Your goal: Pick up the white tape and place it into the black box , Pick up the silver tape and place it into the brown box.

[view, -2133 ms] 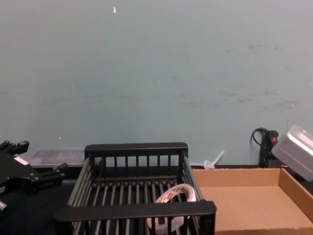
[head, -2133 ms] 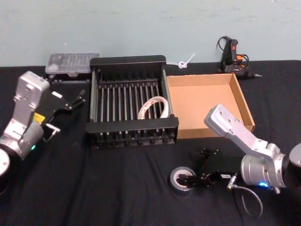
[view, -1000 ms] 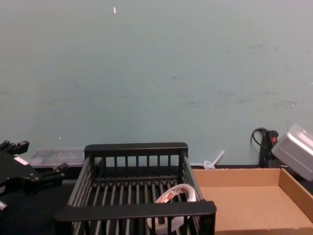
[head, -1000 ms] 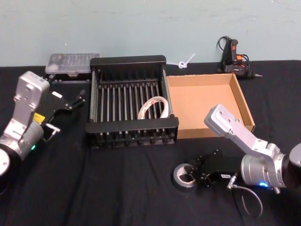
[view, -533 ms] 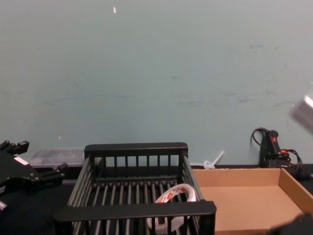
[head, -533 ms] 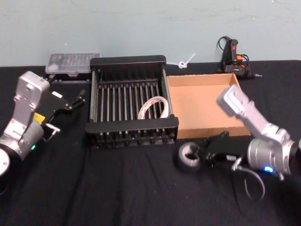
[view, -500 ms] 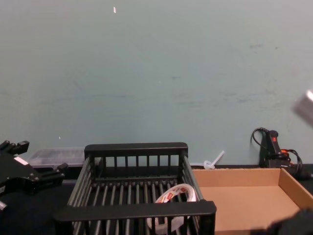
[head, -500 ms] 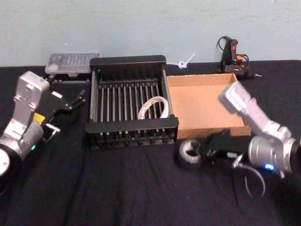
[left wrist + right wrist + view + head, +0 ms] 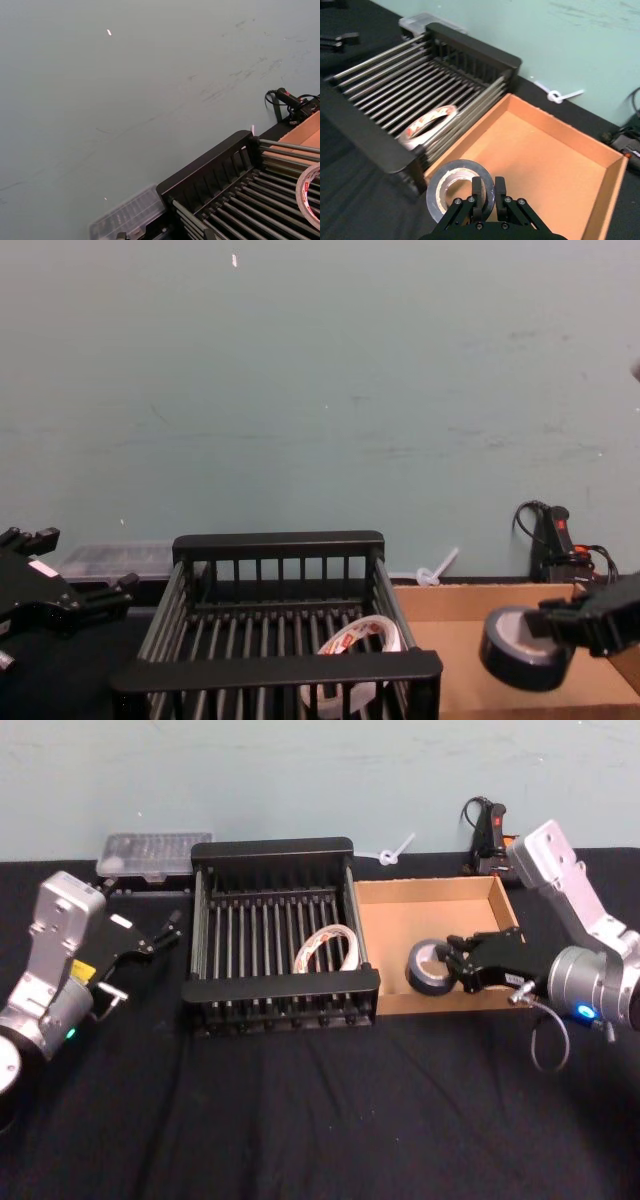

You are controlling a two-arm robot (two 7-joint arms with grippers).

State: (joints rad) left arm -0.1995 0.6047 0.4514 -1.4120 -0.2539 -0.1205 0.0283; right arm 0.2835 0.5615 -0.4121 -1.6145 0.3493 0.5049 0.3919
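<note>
Head view: white tape (image 9: pixel 325 948) part-hidden by black box (image 9: pixel 280 997) bars. Your right gripper (image 9: pixel 452 960) clamps silver tape (image 9: pixel 426 966) over brown box (image 9: pixel 500 913); left gripper (image 9: pixel 165 929) idle w/ fingers apart.

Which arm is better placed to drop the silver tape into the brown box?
The right: its tool grips the silver tape above the brown box. The left tool sits beside the black crate.

Both arms wear silver-grey metal housings with a boxy, rounded-corner block near the wrist and a thick cylindrical joint carrying a small lit dot, green on the left arm, blue on the right. Each ends in a black, angular end effector, left (image 9: pixel 150 935) and right (image 9: pixel 462 960). A thin grey cable loops under the right arm's joint.
</note>
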